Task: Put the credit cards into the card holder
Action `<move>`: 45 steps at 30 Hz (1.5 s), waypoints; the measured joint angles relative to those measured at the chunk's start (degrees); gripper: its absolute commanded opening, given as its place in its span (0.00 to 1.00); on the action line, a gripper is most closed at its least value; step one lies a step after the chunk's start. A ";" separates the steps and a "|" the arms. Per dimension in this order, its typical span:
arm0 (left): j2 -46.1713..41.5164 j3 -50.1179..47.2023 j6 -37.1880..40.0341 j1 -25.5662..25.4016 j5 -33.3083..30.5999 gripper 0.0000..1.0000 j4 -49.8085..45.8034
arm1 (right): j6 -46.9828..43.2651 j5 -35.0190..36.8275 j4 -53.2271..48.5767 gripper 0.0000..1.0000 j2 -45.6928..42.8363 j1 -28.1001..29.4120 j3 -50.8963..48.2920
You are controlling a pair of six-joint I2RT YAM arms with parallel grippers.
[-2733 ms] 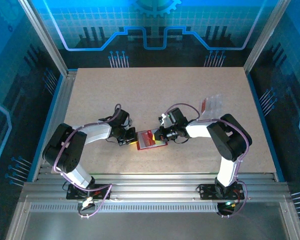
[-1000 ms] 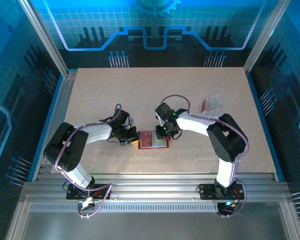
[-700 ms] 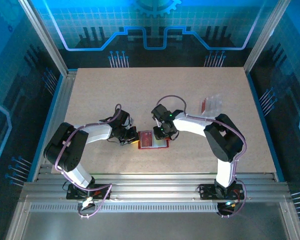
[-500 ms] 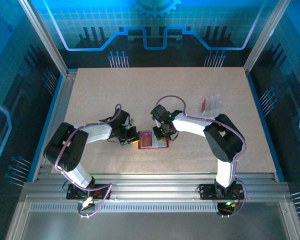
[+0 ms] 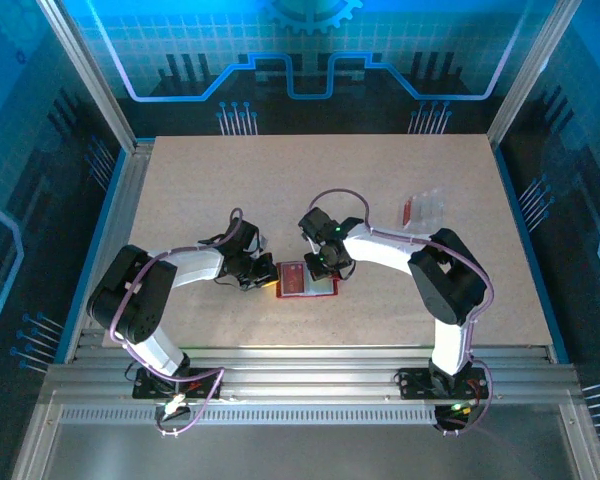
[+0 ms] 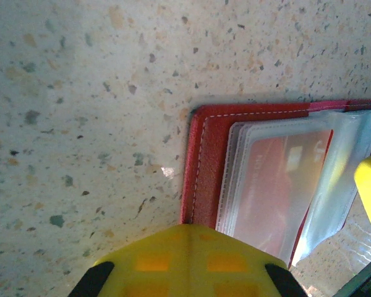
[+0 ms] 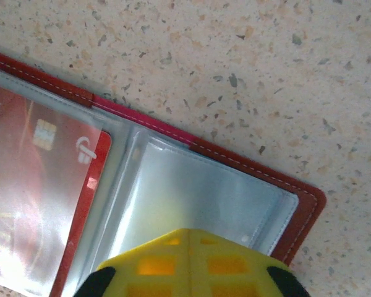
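Desk (image 5: 230, 180) carries the open card holder (image 5: 305, 281) at lower centre. Upper right, a clear bag (image 5: 421, 208) holds something red, perhaps work left to do. One red card (image 7: 25, 148) sits pocketed. At the holder's edge the left gripper (image 5: 265, 278) has its jaws together. The right gripper (image 5: 320, 268) holds its jaws nearly shut.

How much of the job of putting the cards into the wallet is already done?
Done: one red card sits in a clear pocket of the open wallet. In hand: both arms' jaws are at the wallet's edges, the left ones shut. Left: the neighbouring pocket is empty; something red is in the clear bag far right.
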 measured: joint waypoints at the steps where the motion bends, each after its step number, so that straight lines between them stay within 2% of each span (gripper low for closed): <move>1: 0.00 0.00 -0.02 0.00 0.02 0.00 0.02 | -0.17 0.39 -0.59 0.26 0.00 0.00 0.39; 11: 0.00 -0.02 -0.02 0.00 0.02 0.00 0.13 | -2.36 1.68 -2.93 0.31 3.04 -0.02 5.11; 22: 0.28 -0.11 -0.02 -0.52 0.00 0.01 1.51 | -2.80 3.37 -3.72 0.37 5.14 -0.07 5.38; 34: 0.44 -0.11 -0.02 -0.52 0.04 0.01 1.68 | -1.55 1.68 -3.02 0.00 5.14 0.52 5.25; 45: 1.01 -0.50 -0.42 -1.36 0.44 0.01 4.52 | -1.81 3.48 -7.45 0.00 5.16 1.95 8.63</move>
